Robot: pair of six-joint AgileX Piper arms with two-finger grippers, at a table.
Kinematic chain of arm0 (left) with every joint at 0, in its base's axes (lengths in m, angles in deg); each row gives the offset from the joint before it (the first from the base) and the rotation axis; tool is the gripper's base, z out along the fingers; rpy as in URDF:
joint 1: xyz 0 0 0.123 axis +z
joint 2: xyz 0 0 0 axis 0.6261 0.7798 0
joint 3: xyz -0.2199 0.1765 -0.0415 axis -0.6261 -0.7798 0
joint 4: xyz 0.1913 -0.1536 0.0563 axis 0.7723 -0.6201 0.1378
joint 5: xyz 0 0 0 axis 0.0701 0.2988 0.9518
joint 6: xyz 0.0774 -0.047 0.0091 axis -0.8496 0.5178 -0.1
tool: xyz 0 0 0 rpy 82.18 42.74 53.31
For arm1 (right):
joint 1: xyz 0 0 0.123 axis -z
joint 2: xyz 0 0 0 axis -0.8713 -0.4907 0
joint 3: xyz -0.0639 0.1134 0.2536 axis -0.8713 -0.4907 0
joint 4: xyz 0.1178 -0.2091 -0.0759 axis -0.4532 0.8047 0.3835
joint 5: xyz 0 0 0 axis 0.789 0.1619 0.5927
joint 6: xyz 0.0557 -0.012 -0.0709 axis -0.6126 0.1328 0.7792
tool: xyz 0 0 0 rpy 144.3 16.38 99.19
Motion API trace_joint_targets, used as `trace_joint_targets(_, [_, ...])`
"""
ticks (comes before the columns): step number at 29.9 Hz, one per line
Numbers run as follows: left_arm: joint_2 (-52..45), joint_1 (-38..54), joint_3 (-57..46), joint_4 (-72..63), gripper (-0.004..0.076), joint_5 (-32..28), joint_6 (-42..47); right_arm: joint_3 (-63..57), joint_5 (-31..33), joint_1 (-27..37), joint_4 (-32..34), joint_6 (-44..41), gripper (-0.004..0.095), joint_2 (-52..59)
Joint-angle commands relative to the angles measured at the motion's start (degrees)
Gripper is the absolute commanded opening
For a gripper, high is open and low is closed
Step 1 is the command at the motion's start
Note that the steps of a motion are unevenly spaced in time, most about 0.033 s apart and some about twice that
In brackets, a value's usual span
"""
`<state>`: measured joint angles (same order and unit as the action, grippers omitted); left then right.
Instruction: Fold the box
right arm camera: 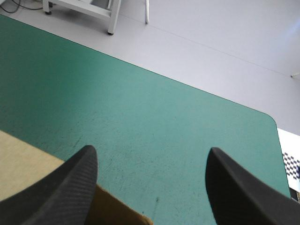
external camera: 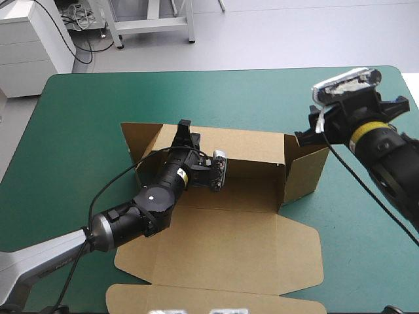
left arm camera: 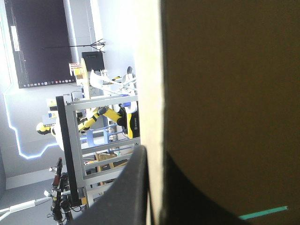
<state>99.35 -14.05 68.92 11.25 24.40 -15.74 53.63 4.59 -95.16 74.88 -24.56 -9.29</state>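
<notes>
One brown box (external camera: pixel 222 242), two tools, left tool (external camera: pixel 185 125), right tool (right arm camera: pixel 151 150), one teal-green table (external camera: pixel 78 131)

Box (external camera: pixel 229 242): matt brown board. Table cover (external camera: pixel 78 131): smooth teal-green, faint scuffs.

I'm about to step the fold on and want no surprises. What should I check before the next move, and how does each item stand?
1. Left gripper shut on the back wall: ok.
2. Right gripper open: ok.
3. Right wall inside the right gripper: not ok; board shows only by one finger.
4. Back wall and right wall raised: ok.
5. Left flap raised: not ok; it splays outward.
6. Lid flat: ok.
</notes>
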Motion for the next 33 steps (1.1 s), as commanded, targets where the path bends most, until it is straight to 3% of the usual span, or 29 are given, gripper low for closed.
trace_joint_targets(1, [-1.55,-0.09,0.62,-0.86,-0.0008,0.04,0.78,6.88,-2.15,6.39,-5.04,4.71,0.0601,-5.12])
trace_joint_targets(8, [-1.55,-0.09,0.62,-0.86,-0.0008,0.02,0.91,16.29,-1.60,23.43,-31.97,19.04,0.0601,-18.18])
trace_joint_targets(10, [-1.55,-0.09,0.62,-0.86,-0.0008,-0.21,1.25,18.07,-1.07,25.60,-35.91,20.76,0.0601,-20.93])
trace_joint_targets(18, [-1.55,-0.09,0.62,-0.86,-0.0008,-0.27,1.25,24.78,0.38,26.91,-38.44,22.46,0.0601,-31.68])
trace_joint_targets(25, [-1.55,-0.09,0.62,-0.76,-0.0008,-0.66,1.25,26.89,14.35,26.91,-41.85,29.53,0.0601,-37.02])
trace_joint_targets(27, [-1.55,-0.09,0.62,-0.76,-0.0008,-0.73,1.25,26.47,15.62,26.91,-41.85,29.52,0.0598,-37.15])
trace_joint_targets(33, [-1.44,-0.09,0.62,-0.76,-0.0008,-0.87,1.25,19.96,15.62,26.80,-40.77,31.01,0.0468,-32.98])
